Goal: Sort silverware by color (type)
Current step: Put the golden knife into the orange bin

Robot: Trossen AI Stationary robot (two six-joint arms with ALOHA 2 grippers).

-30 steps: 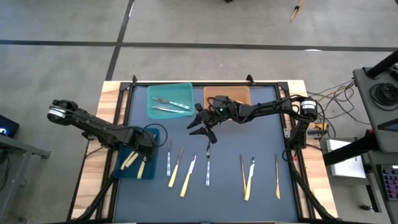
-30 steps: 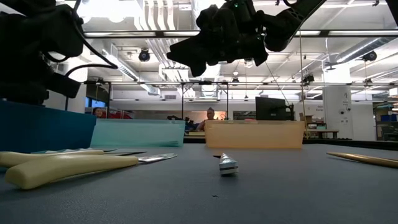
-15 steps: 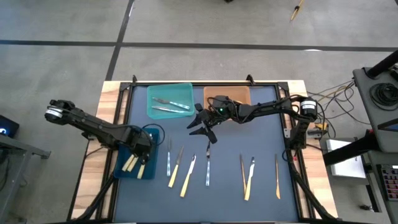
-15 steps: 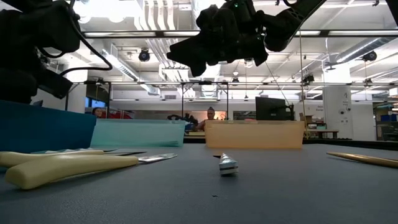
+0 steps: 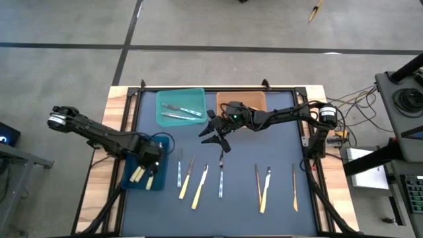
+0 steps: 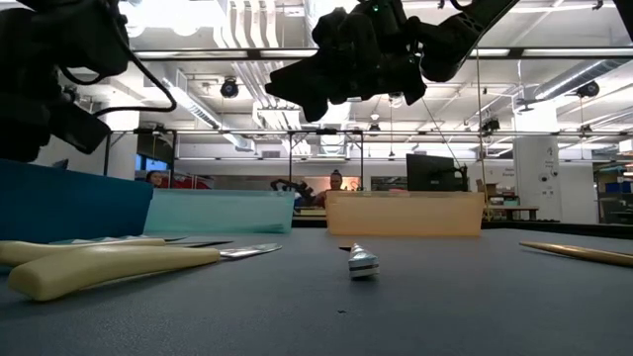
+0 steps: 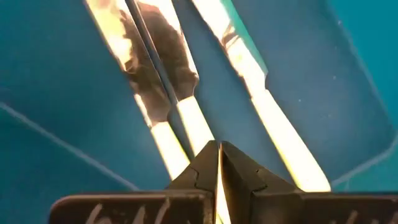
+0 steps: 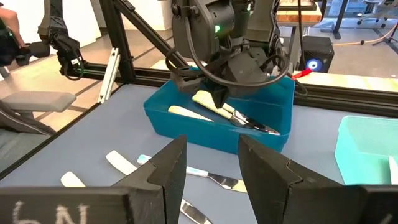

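Note:
Pale yellow silverware point(image 7: 273, 118) lies flat on the floor of the blue bin point(image 5: 127, 178). My left gripper point(image 7: 219, 149) points down over these pieces, shut, with nothing between its fingers. Its tip stands close above them point(image 8: 221, 99); I cannot tell whether it touches one. My right gripper point(image 5: 213, 132) hangs open above the mat's far middle, near the teal bin point(image 5: 162, 106), and holds nothing point(image 8: 211, 149). Several more pieces of silverware point(image 5: 200, 187) lie in a row on the dark mat's near half, pale yellow, silvery and orange-tan.
The teal bin holds two silvery pieces point(image 5: 175, 111). An orange-tan bin point(image 5: 254, 99) stands at the far edge beside it. In the low view a pale yellow handle point(image 6: 109, 267), a silvery piece point(image 6: 362, 262) and an orange-tan one point(image 6: 584, 252) lie near the front.
My left gripper has tipped and turned a little over the blue bin, staying shut.

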